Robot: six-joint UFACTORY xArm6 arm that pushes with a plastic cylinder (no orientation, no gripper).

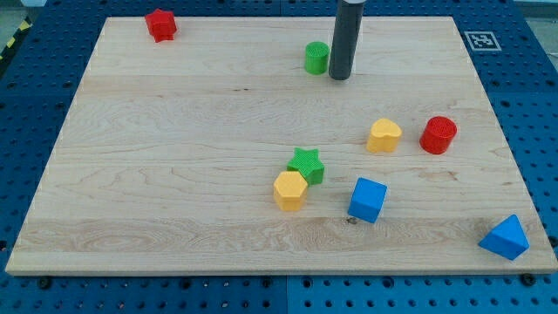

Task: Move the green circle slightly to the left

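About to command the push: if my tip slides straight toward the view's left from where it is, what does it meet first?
Your tip sits just right of the green circle, so the circle comes first, almost immediately. It looks slightly farther back than the tip, so contact may be off-centre.

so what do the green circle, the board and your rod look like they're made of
Green circle: probably plastic, matte, with fine ridges on its sides, possibly 3D printed. Board: light wood, visible grain lines, smooth with little shine. My rod: dark and smooth with a faint sheen, metal or plastic, I cannot tell which; my tip sits just at the circle's right in the view.
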